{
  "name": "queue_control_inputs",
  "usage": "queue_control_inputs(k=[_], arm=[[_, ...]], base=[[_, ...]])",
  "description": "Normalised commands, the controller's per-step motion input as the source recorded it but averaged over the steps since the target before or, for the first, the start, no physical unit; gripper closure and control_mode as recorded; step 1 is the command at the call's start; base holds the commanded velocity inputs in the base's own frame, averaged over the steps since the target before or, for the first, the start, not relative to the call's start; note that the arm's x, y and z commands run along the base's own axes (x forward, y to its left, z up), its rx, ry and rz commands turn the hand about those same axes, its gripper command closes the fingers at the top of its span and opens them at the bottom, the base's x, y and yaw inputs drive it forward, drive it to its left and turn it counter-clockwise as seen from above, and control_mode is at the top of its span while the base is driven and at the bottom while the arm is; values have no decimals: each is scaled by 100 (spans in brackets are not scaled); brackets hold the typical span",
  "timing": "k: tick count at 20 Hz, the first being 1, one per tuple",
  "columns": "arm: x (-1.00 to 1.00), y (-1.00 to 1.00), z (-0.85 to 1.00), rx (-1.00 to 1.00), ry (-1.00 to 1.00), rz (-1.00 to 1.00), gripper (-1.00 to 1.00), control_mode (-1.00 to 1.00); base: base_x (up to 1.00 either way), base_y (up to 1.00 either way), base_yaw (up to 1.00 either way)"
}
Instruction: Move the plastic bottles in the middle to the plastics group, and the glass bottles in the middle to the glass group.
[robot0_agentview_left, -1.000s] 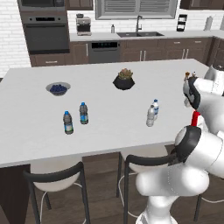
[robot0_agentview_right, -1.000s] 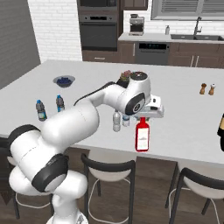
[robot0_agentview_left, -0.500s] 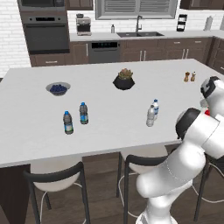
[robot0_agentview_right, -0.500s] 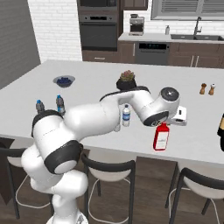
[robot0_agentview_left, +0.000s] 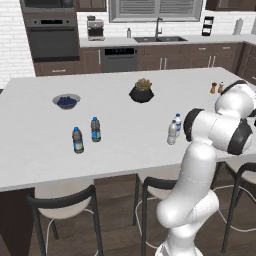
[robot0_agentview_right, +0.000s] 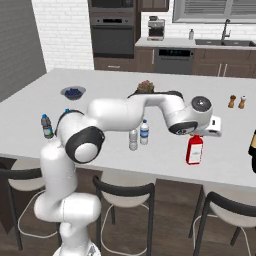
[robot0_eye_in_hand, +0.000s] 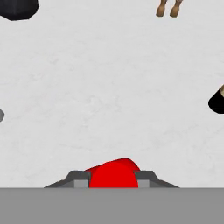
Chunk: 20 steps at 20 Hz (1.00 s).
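Note:
The glass bottle (robot0_agentview_right: 194, 150), red with a white label, hangs upright over the right front part of the island counter (robot0_agentview_right: 100, 82), with my gripper (robot0_agentview_right: 196, 135) shut on its neck. In the hand view its red top (robot0_eye_in_hand: 113, 174) sits between my fingertips (robot0_eye_in_hand: 79, 179). The two plastic bottles, one grey-capped and one blue-capped, stand together mid-counter, left of the red one, and show again in the left base view (robot0_agentview_left: 172, 132) (robot0_agentview_left: 178, 122). The plastics group, two blue-capped bottles (robot0_agentview_left: 77, 140) (robot0_agentview_left: 95, 129), stands far to the left. A dark bottle (robot0_agentview_right: 252, 150) at the right edge belongs to the glass group.
A black bowl with a plant (robot0_agentview_left: 142, 93) and a bowl of blueberries (robot0_agentview_left: 66, 101) sit toward the back of the counter. Salt and pepper shakers (robot0_agentview_right: 236, 101) stand at the back right. Stools (robot0_agentview_right: 122, 192) line the front edge.
My arm has swung to the right along the counter's front, carrying the red bottle away from the plastic bottles toward the dark bottle at the right end.

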Motion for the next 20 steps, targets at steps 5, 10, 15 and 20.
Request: queue_control_inputs(k=[5,10,15,20], arm=[[26,-12,-29,0,0,0,100,-100],[14,-21,-7,0,0,0,100,-100],[18,-14,0,-1,0,0,100,-100],[4,0,0,-13,-7,0,100,-100]], base=[[0,0,0],[0,0,0],[0,0,0],[0,0,0]])
